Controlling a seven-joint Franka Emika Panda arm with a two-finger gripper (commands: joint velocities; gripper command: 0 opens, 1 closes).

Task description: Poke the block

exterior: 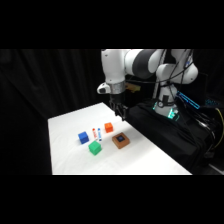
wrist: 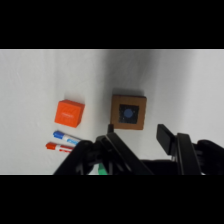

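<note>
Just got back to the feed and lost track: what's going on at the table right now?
The Franka arm's gripper hangs open above the white table, over the brown block with the dark square mark, not touching it. In the wrist view the block lies ahead of the two fingers. An orange cube, a green cube, a blue cube and two markers lie nearby, untouched.

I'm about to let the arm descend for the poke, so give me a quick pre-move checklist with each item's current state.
1. Brown block in wrist view, ahead of the fingers: ok.
2. Gripper clear above the table: ok.
3. Fingers apart, one beside the block: ok.
4. Orange cube apart from the block: ok.
5. Markers out of the path: ok.
6. Exact centring over the block: cannot tell.
</note>
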